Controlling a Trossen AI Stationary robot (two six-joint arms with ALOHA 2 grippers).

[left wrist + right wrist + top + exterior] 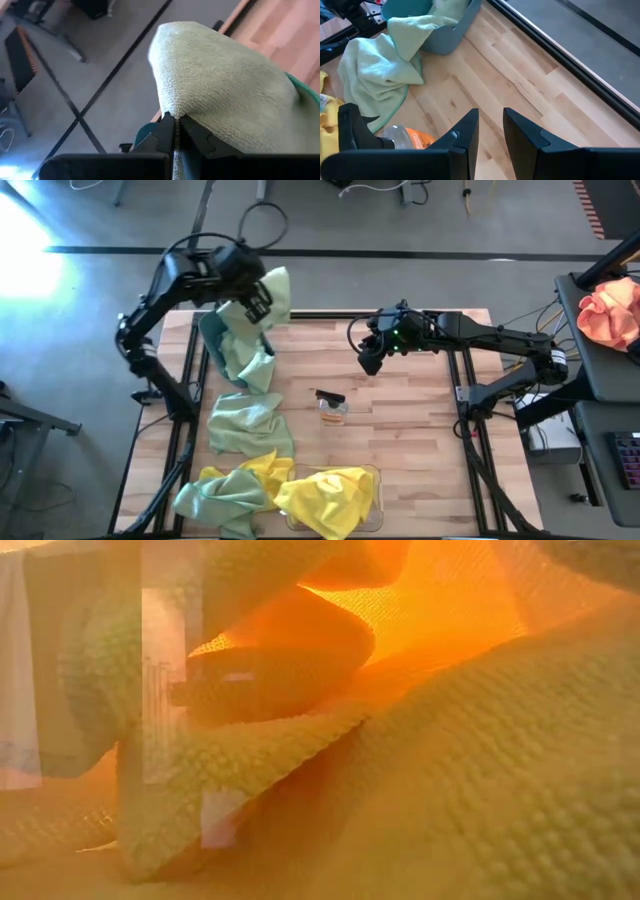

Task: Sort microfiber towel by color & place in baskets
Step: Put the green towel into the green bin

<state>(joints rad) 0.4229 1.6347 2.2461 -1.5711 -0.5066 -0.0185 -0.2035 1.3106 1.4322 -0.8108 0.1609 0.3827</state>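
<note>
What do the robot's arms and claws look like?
Both arms are black and jointed, with thin cables looping off them. The left claw has two flat, dark, wedge-shaped fingers. The right claw has the same fingers, and a small green light glows on its wrist.

1. A light wooden table [420, 440] with plank seams and a black frame along its edges is seen from above.
2. A teal-blue basket [447, 35] is set on the far left corner; a sage green towel [245, 360] is draped over its rim onto the wood.
3. A second sage green towel [245, 425] is spread just in front of it.
4. A third sage green towel [215, 495], touching a yellow towel [262, 470], is heaped at the near left.
5. A clear basket [372, 472] at the near edge is filled by another yellow towel [330, 498].
6. A small amber-and-black object [332, 406] is placed near the middle.
</note>
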